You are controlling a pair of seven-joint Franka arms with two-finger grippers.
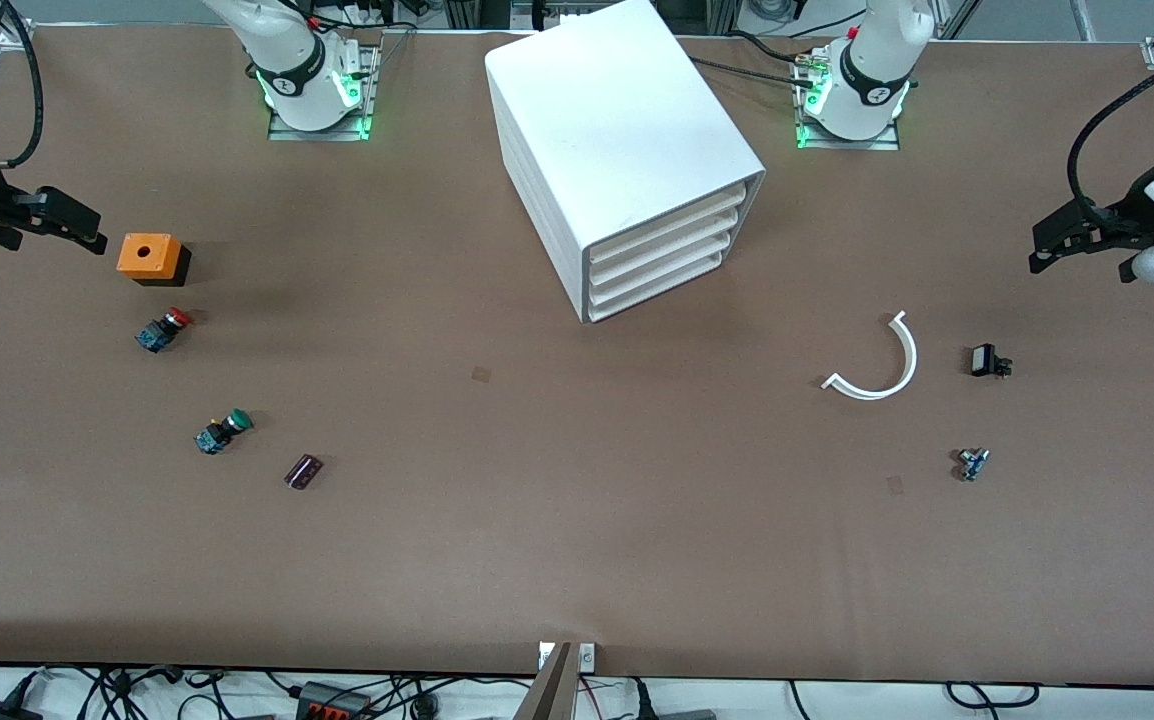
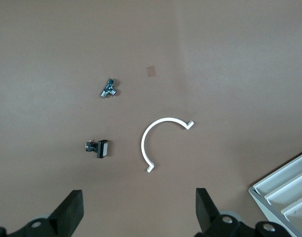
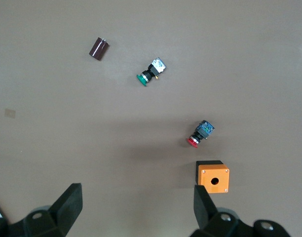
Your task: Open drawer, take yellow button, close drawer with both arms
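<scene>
Drawer [image 1: 665, 228], top of four in the cabinet [image 1: 617, 140] at mid-table near the robots' edge, is closed; no yellow button visible, presumably inside. Left hand [image 2: 136, 215] and right hand [image 3: 133, 212] both released, empty, waiting over their own table ends. Judgement: brace the cabinet with one hand, pull the top front straight out with the other.

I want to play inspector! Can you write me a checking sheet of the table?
Surface: brown table, bare in the middle.
Job's things: cabinet, top drawer shut; yellow button not seen.
Clutter: orange box, red button, green button, dark cylinder; white arc, black part, metal fitting.
Grippers: left gripper and right gripper open, waiting at the table ends.
Cables: bundles below the table edge.
Surroundings: metal frame parts seen.
</scene>
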